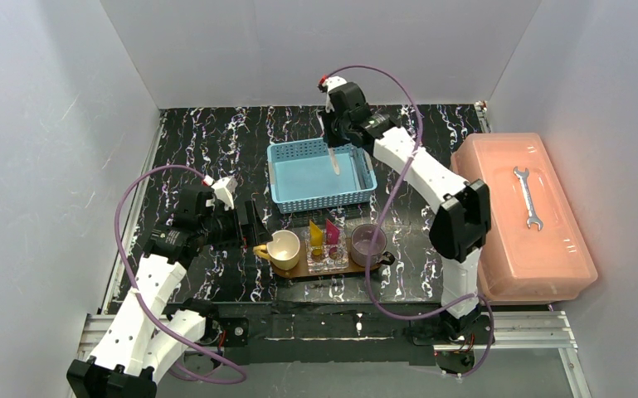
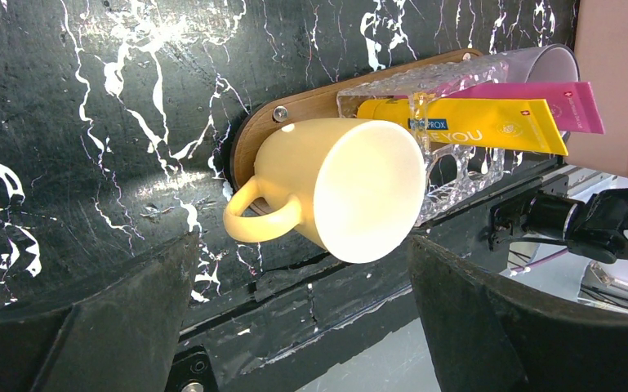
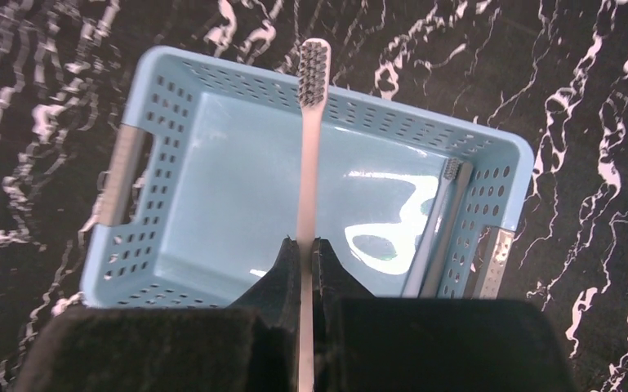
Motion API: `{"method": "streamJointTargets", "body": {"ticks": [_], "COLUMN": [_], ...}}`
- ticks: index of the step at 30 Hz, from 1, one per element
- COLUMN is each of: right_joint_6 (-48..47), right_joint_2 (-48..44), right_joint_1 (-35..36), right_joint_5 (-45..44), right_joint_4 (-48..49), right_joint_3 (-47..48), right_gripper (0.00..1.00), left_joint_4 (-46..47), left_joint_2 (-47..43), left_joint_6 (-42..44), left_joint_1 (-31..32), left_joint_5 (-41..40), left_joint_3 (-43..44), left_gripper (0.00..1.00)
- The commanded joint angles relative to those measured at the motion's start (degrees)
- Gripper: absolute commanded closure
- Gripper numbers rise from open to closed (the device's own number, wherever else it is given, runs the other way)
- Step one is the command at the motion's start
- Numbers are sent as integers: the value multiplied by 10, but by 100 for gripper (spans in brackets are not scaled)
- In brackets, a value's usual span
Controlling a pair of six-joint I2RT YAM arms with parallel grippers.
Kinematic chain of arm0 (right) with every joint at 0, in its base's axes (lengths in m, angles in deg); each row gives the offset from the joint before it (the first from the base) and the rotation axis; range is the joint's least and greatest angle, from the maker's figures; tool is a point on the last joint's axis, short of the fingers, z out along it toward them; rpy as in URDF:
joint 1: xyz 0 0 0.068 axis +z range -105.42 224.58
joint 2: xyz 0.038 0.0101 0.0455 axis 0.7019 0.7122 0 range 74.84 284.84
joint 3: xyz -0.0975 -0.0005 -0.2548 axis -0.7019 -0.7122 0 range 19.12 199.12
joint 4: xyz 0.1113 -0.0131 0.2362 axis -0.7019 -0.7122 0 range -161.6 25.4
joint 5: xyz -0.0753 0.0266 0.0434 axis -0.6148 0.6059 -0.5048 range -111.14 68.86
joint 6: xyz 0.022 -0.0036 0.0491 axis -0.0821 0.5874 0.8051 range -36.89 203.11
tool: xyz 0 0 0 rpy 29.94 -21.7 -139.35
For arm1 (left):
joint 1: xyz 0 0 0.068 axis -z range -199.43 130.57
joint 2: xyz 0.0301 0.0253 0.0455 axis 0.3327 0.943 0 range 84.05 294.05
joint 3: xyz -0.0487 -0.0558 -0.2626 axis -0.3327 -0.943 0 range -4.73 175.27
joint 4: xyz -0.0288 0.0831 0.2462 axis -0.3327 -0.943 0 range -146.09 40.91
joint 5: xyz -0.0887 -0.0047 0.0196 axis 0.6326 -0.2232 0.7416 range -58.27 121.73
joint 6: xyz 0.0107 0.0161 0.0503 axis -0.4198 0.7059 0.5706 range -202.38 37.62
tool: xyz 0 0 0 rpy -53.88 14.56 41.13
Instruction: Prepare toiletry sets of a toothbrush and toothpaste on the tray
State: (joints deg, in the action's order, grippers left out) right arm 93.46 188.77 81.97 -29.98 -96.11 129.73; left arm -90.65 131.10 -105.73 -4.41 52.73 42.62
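Blue basket holds toothbrush; clear holder holds yellow tube, pink tube.

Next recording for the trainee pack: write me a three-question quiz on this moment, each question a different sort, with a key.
1. True or false: the right claw is shut on a toothbrush over the blue basket.
2. Multiple choice: where do the yellow toothpaste and the pink toothpaste stand?
A) in the blue basket
B) in the clear holder on the tray
C) on the pink box
3. Short answer: where is the other toothbrush?

Key: 1 true; 2 B; 3 lying in the blue basket, along one of its walls.
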Motion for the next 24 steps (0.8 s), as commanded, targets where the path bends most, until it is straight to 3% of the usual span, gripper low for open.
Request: {"method": "streamJointTargets", "body": {"ticks": [1, 11, 24], "right_joint_6": [-2, 18, 129], "right_joint_2": [-69, -182, -327], "right_joint_1": [7, 12, 63], "right_joint_5": [27, 93, 217], "right_joint_4": [41, 59, 164], "right_joint_3": [-10, -82, -216], "right_gripper": [99, 99, 99], "left_joint_4": [1, -12, 48], "left_joint_2": [-6, -18, -45], "left_joint_6": [6, -13, -90], "left_joint_1": [0, 0, 0], "left_joint_5": [4, 37, 205], "left_joint_3": [4, 41, 76], "left_gripper": [2, 2, 2]}}
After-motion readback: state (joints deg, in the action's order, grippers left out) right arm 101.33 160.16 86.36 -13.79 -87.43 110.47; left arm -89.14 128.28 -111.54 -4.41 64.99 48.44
